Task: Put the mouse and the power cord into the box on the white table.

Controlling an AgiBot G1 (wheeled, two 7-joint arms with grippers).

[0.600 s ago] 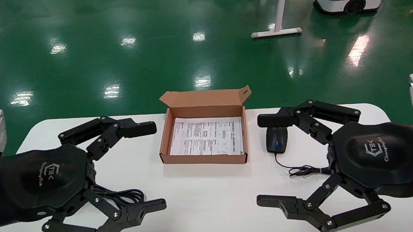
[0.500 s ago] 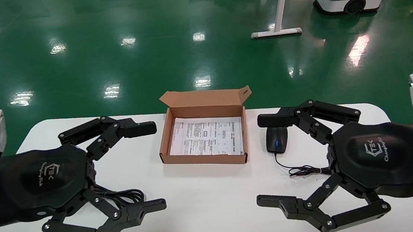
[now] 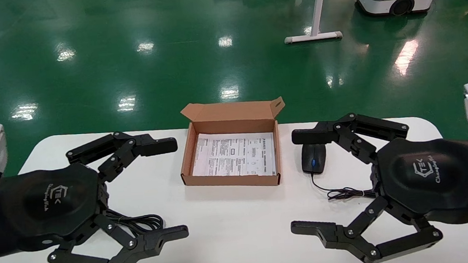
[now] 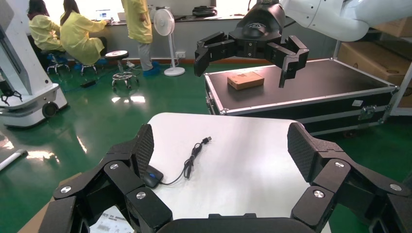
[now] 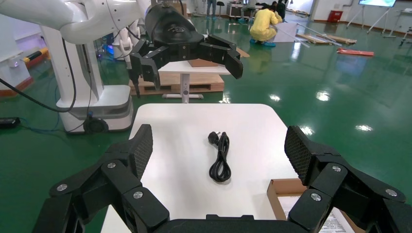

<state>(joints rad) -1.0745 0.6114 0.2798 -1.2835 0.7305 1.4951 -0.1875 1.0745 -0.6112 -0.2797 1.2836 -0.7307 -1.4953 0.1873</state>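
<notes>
Mouse (image 3: 313, 158) lay just below the right gripper (image 3: 302, 180), under its far finger, beside the box (image 3: 232, 180). Best move: drop straight, pinch the body, clear the thin cable. Power cord (image 3: 138, 223) under left gripper (image 3: 177, 187). Both grippers spread wide, empty, over the desk (image 3: 234, 233).

The left gripper (image 3: 170, 188) hangs high on the left, fingers spread wide; the right gripper (image 3: 302, 182) mirrors it on the right, also wide apart
</notes>
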